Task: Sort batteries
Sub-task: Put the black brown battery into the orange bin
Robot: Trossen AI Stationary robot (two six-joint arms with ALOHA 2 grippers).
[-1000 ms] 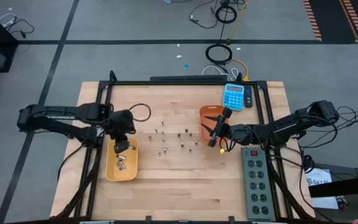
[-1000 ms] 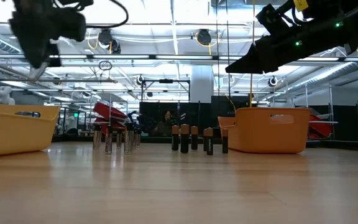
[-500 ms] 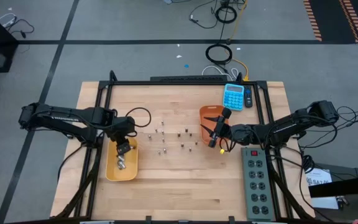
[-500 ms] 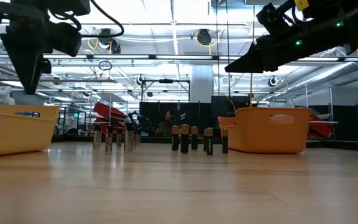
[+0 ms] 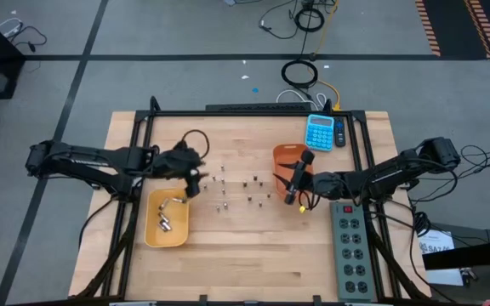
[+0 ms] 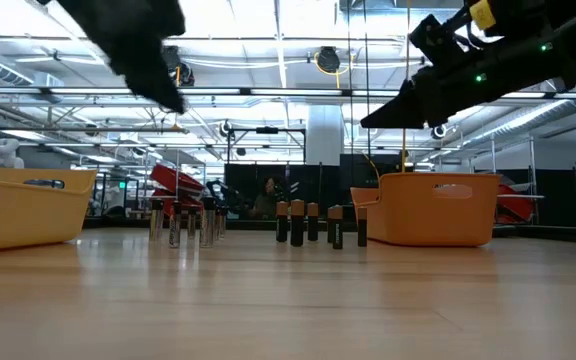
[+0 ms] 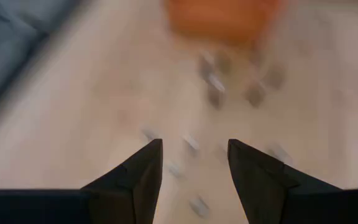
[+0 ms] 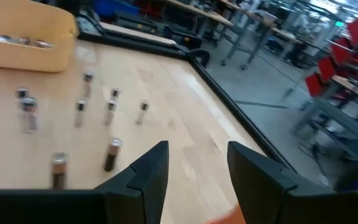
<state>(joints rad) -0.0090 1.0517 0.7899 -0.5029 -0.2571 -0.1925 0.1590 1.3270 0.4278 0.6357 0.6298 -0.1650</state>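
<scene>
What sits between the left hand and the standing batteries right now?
Nothing visible. The left hand, open and empty, hangs at the cluster's left edge, with only bare table between it and the nearest batteries.

Right gripper (image 8: 194,163) above wooden table (image 8: 185,118), fingers spread, nothing between them.
Upright batteries (image 8: 82,109) stand scattered on the table beyond the fingertips; a yellow bin (image 8: 27,40) holding silvery batteries sits farther off.

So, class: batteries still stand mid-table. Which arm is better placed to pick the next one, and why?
Probably the left. Its open, empty claw sits beside the standing batteries and points at them. The right claw, also open, hangs by the orange bin.
</scene>
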